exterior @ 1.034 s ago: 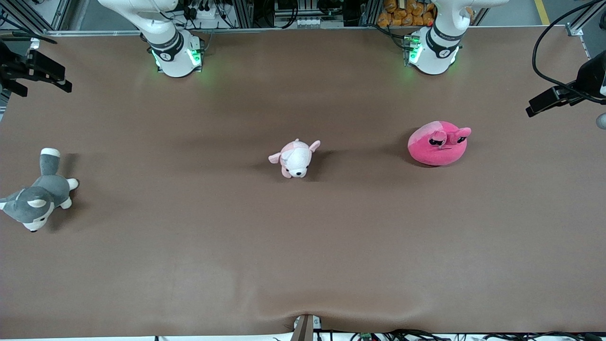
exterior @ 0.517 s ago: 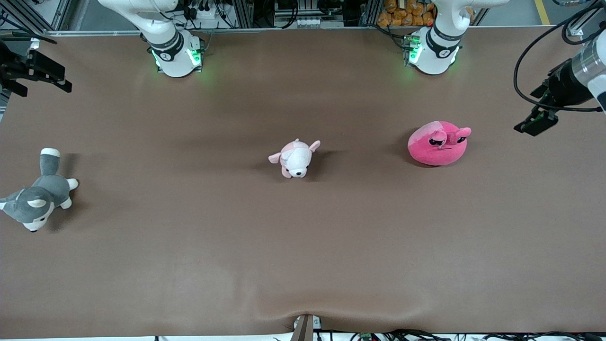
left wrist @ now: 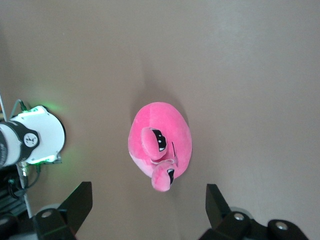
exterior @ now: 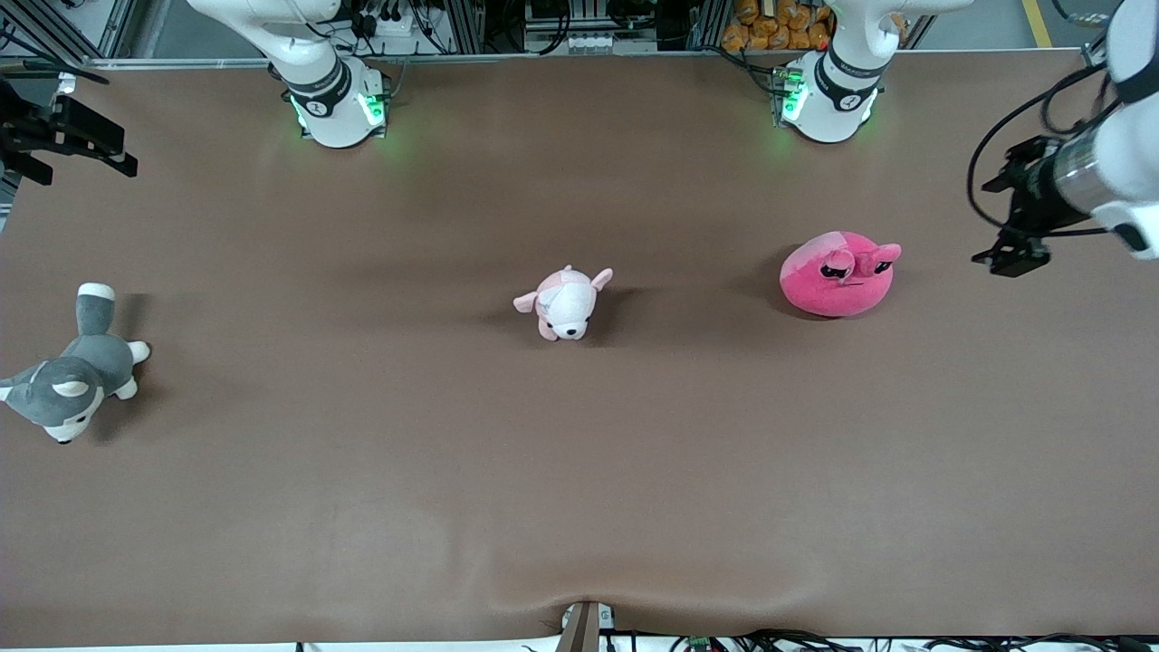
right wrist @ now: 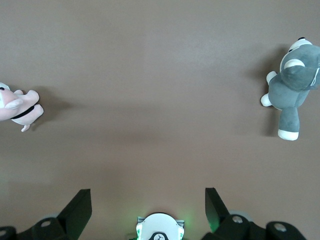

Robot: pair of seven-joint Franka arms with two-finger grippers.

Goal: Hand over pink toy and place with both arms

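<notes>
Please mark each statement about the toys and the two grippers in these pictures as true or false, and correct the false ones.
1. The pink toy lies on the table, held by nothing. True.
2. The left gripper is shut on the pink toy. False: its jaws are open, up in the air, apart from it.
3. The puppy plush lies between the pink toy and the grey husky plush. True.
4. The right gripper holds the husky. False: it is open and empty.
</notes>
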